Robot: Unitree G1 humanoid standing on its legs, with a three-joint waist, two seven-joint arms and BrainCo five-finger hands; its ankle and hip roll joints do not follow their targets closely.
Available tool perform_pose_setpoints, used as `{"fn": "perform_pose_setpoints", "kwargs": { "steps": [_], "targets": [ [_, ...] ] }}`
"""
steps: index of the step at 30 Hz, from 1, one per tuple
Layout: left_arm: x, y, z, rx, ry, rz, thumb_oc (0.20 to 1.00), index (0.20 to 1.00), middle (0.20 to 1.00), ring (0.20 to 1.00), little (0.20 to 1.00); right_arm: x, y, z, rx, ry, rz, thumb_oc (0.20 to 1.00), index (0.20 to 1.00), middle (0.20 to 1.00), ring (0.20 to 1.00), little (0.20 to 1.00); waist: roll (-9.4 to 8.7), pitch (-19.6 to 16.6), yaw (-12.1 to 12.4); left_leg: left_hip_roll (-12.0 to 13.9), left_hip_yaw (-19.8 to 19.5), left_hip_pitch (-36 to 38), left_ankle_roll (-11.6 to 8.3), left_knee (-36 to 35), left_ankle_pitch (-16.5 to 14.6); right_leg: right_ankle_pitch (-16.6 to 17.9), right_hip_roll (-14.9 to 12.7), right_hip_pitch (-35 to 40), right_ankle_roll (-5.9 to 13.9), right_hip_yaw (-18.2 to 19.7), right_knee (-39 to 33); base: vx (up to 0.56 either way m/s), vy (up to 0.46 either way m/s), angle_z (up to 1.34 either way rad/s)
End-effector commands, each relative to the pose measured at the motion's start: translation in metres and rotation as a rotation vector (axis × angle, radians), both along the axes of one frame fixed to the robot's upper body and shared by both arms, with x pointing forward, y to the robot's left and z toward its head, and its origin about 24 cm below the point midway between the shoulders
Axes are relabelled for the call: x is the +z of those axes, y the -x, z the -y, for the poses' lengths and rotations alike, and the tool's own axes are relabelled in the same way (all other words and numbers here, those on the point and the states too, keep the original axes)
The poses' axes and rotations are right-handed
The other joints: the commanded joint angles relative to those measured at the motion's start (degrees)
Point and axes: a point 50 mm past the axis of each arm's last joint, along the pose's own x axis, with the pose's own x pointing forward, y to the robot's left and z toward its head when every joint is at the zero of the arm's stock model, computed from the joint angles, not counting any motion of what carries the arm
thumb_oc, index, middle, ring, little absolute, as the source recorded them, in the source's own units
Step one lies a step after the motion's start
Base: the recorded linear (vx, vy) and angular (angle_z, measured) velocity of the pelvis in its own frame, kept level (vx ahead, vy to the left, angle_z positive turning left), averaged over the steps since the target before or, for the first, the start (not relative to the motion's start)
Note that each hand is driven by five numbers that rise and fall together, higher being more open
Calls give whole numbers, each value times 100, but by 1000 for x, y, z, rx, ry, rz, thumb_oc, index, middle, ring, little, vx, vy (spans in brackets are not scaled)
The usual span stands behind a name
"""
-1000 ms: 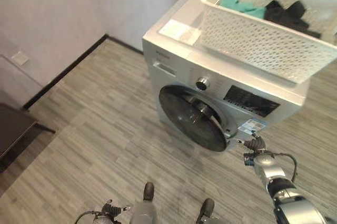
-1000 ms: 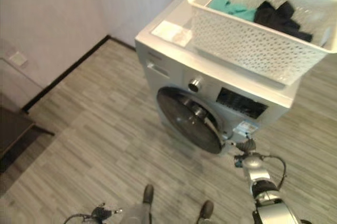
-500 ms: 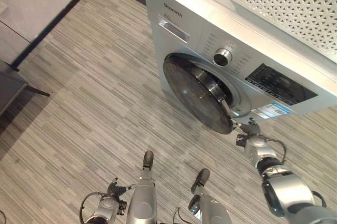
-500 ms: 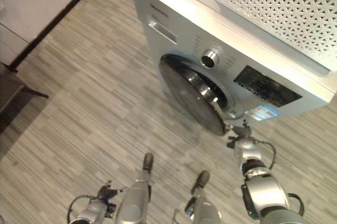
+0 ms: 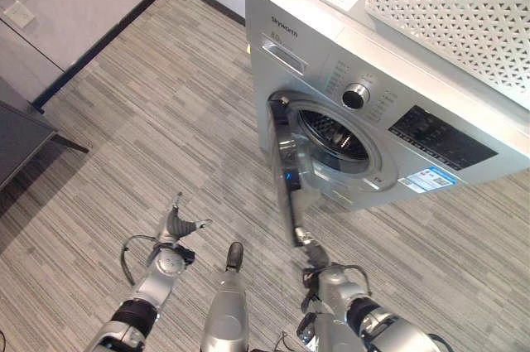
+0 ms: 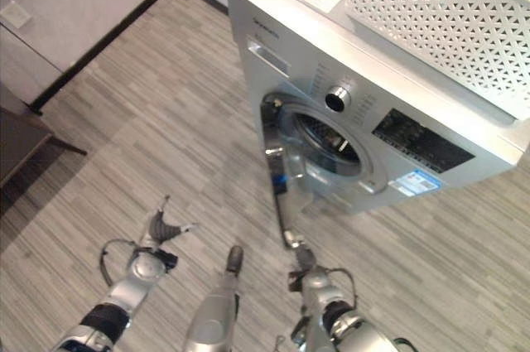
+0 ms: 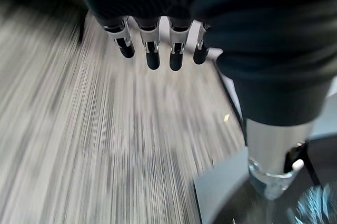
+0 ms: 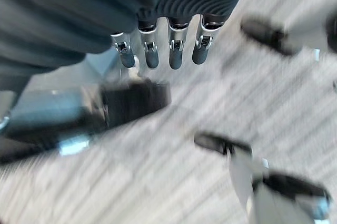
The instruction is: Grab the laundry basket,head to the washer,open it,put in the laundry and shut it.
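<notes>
The washer door [image 5: 286, 171] now stands swung wide, edge-on to the head camera, where half a second ago it was only cracked and a second ago already ajar. The hinge sits on the washer's left side, so the door's long line runs from the hinge out toward the robot and down, its free edge lowest and nearest. The drum mouth [image 5: 335, 135] is bare and faces out toward the floor in front of the machine.

The right hand [image 5: 319, 262] is at the door's free edge, touching or just beside it. In its wrist view the fingers [image 8: 176, 50] hang straight with the door's dark rim just past the tips; whether the thumb hooks the edge I cannot tell. I judge the opening step as good as done, with loading next.

The basket [image 5: 464, 16] sits on top of the washer [image 5: 331, 21], its long side running along the top, toward the right end. Its contents are mostly out of frame here.

The left hand [image 5: 175, 226] hovers over the floor [image 5: 124, 120] well left of the door, fingers relaxed and spread, holding nothing.
</notes>
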Motion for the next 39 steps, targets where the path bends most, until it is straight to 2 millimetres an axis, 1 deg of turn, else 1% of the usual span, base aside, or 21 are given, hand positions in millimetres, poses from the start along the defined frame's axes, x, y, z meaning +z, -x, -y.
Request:
{"fn": "perform_pose_setpoints", "kwargs": {
  "steps": [1, 4, 6, 7, 8, 9, 11, 12, 14, 15, 17, 18, 20, 22, 25, 28, 30, 34, 35, 36, 39],
  "targets": [
    [32, 0, -18, -81, -410, 132, 1000, 1000, 1000, 1000, 1000, 6, -8, -5, 33, 19, 46, 1000, 1000, 1000, 1000, 1000, -131, -238, 132, -56, 249, 138, 170, -139, -445, -227, -333, -198, 186, 249, 3, 24, 34, 2],
    [51, -1, -25, -105, -529, 185, 1000, 1000, 1000, 1000, 1000, 1, -3, 7, 52, 69, 40, 1000, 1000, 1000, 1000, 1000, -107, -276, 86, -63, 316, 212, 173, -139, -489, -233, -349, -166, 199, 281, 3, 3, 43, -6],
    [113, -6, -17, -199, -605, 439, 1000, 1000, 1000, 1000, 1000, -13, 12, 41, 34, 170, -24, 1000, 1000, 1000, 1000, 1000, -71, -394, -13, -80, 357, 313, 170, -139, -558, -247, -385, -96, 223, 288, 12, 62, 27, -13],
    [113, -6, -18, -199, -605, 439, 1000, 1000, 1000, 1000, 1000, -13, 12, 41, 35, 170, -24, 1000, 1000, 1000, 1000, 1000, -73, -392, -14, -80, 357, 316, 170, -139, -559, -247, -385, -94, 223, 289, 12, 53, 21, -6],
    [145, -10, 0, -272, -560, 588, 1000, 1000, 1000, 1000, 1000, -20, 21, 57, 23, 215, -57, 1000, 1000, 1000, 1000, 1000, -73, -434, -91, -91, 369, 346, 174, -139, -573, -255, -391, -78, 230, 295, 14, 0, 0, 0],
    [146, -10, 0, -273, -559, 587, 1000, 1000, 1000, 1000, 1000, -20, 21, 57, 23, 216, -57, 1000, 1000, 1000, 1000, 1000, -70, -429, -90, -90, 368, 348, 174, -139, -574, -255, -391, -76, 230, 294, 15, 0, 0, 0],
    [171, -10, 31, -418, -305, 699, 1000, 1000, 1000, 1000, 1000, -27, 32, 78, -19, 272, -116, 1000, 1000, 1000, 1000, 1000, -54, -453, -184, -105, 348, 364, 195, -139, -577, -255, -387, -62, 234, 300, 13, 0, 0, 0],
    [177, -11, 54, -557, 4, 701, 1000, 1000, 1000, 1000, 1000, -32, 43, 94, -56, 299, -177, 1000, 1000, 1000, 1000, 1000, -54, -487, -285, -114, 352, 391, 221, -139, -590, -256, -392, -36, 233, 304, 3, 0, 0, 0],
    [178, -11, 55, -560, 7, 700, 1000, 1000, 1000, 1000, 1000, -32, 43, 95, -57, 299, -176, 1000, 1000, 1000, 1000, 1000, -46, -479, -275, -110, 353, 396, 220, -139, -592, -256, -389, -32, 233, 305, 4, 20, 7, -3],
    [168, -20, 87, -699, 275, 614, 1000, 1000, 1000, 1000, 1000, -37, 55, 107, -87, 308, -231, 1000, 1000, 1000, 1000, 1000, -65, -529, -443, -103, 406, 447, 247, -139, -625, -259, -385, -8, 234, 328, 3, 40, 15, -8],
    [166, -25, 100, -737, 247, 601, 1000, 1000, 1000, 1000, 1000, -37, 55, 109, -93, 313, -230, 1000, 1000, 1000, 1000, 1000, -80, -523, -481, -94, 415, 451, 245, -139, -626, -259, -379, -13, 237, 339, 3, 23, 3, -3],
    [150, -41, 128, -820, 230, 471, 1000, 1000, 1000, 1000, 1000, -35, 53, 112, -79, 325, -224, 1000, 1000, 1000, 1000, 1000, -151, -507, -651, -80, 447, 452, 244, -139, -621, -252, -355, -45, 241, 398, 3, 0, 0, 0],
    [150, -42, 129, -822, 231, 472, 1000, 1000, 1000, 1000, 1000, -35, 53, 112, -82, 325, -223, 1000, 1000, 1000, 1000, 1000, -148, -500, -636, -79, 449, 452, 244, -139, -622, -252, -354, -46, 241, 400, 3, 0, 0, 0],
    [105, -60, 150, -790, 538, 196, 1000, 1000, 1000, 1000, 1000, -32, 48, 116, -66, 353, -222, 1000, 1000, 1000, 1000, 1000, -197, -456, -846, -79, 472, 413, 258, -139, -579, -214, -340, -129, 240, 465, 3, -26, 2, -20],
    [71, -76, 157, -710, 546, 18, 1000, 1000, 1000, 1000, 1000, -23, 31, 113, -62, 337, -165, 1000, 1000, 1000, 1000, 1000, -288, -352, -1037, -72, 532, 281, 266, -139, -519, -142, -306, -359, 240, 610, 4, -74, 14, -19],
    [59, -99, 144, -614, 356, -87, 1000, 1000, 1000, 1000, 1000, -9, 6, 99, -29, 309, -70, 1000, 1000, 1000, 1000, 1000, -450, -172, -1219, -47, 593, -6, 254, -139, -385, -34, -266, -727, 253, 750, 43, -148, 1, -28],
    [68, -118, 106, -530, 10, -129, 1000, 1000, 1000, 1000, 1000, 1, -6, 92, -49, 239, 17, 1000, 1000, 1000, 1000, 1000, -618, -41, -1350, 7, 665, -187, 233, -139, -298, 51, -246, -939, 292, 801, 39, -66, 7, -9],
    [75, -128, 78, -407, -103, -156, 1000, 1000, 1000, 1000, 1000, 4, -8, 92, -75, 206, 49, 1000, 1000, 1000, 1000, 1000, -756, 20, -1441, 39, 676, -284, 209, -139, -252, 90, -221, -1038, 301, 824, 32, -11, -16, -14],
    [97, -137, 44, -299, -234, -154, 1000, 1000, 1000, 1000, 1000, 1, 0, 100, -91, 216, 50, 1000, 1000, 1000, 1000, 1000, -922, 108, -1553, 90, 650, -421, 183, -139, -205, 137, -192, -1166, 312, 853, 16, 0, 0, 0],
    [97, -137, 44, -299, -234, -154, 1000, 1000, 1000, 1000, 1000, 1, -1, 100, -91, 216, 50, 1000, 1000, 1000, 1000, 1000, -921, 106, -1554, 90, 649, -423, 183, -139, -204, 137, -192, -1168, 312, 852, 17, -16, -33, -3],
    [127, -143, 13, -202, -365, -123, 1000, 1000, 1000, 1000, 1000, -1, 7, 107, -108, 225, 50, 1000, 1000, 1000, 1000, 1000, -1082, 181, -1641, 139, 618, -556, 150, -139, -158, 190, -173, -1264, 317, 835, 4, -15, -37, 2]
  ]
}}
